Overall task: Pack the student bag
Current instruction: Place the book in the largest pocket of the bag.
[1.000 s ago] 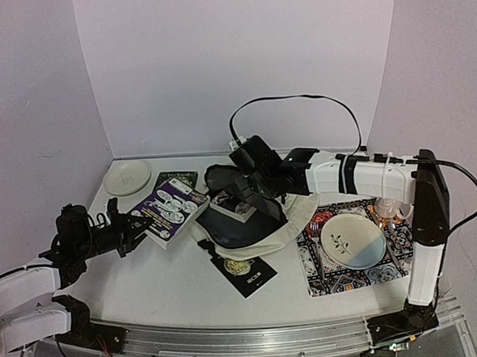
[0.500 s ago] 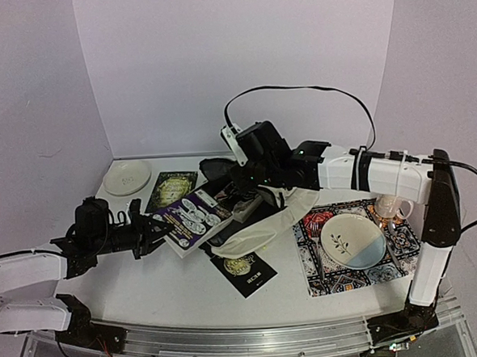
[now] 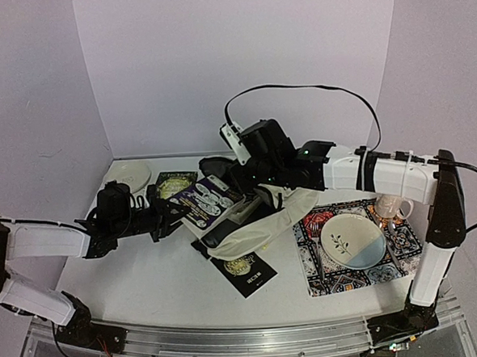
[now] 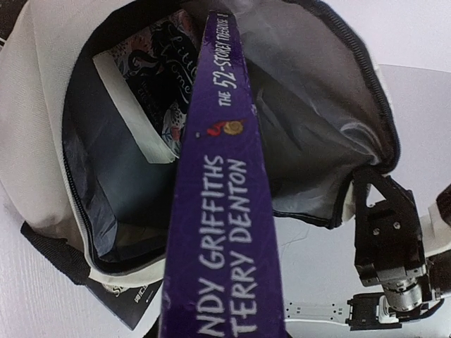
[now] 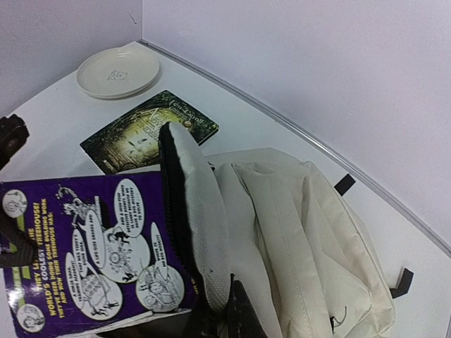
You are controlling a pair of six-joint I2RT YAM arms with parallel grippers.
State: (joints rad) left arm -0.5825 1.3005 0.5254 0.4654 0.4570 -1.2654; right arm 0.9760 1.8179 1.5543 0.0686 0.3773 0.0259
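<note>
Left tool [image 3: 166, 219] pinches the near end of the purple book [image 3: 210, 200], fingers pressed onto its covers. The student bag [image 3: 267, 229] lies mid-tabletop [image 3: 147, 273], its mouth turned toward the left arm. The book's long axis points straight into that mouth, leading end already over the rim. The right tool [image 3: 254, 192] sits at the bag's far rim and looks clamped on the fabric, holding the opening up. A second book [image 4: 144, 84] lies inside against the lining. The left arm is nearer; a push along the book's axis should seat it. Left wrist view: own fingers hidden behind the book, bag's depth too dark to judge. A green book [image 3: 174, 183] lies behind-left of the bag.
</note>
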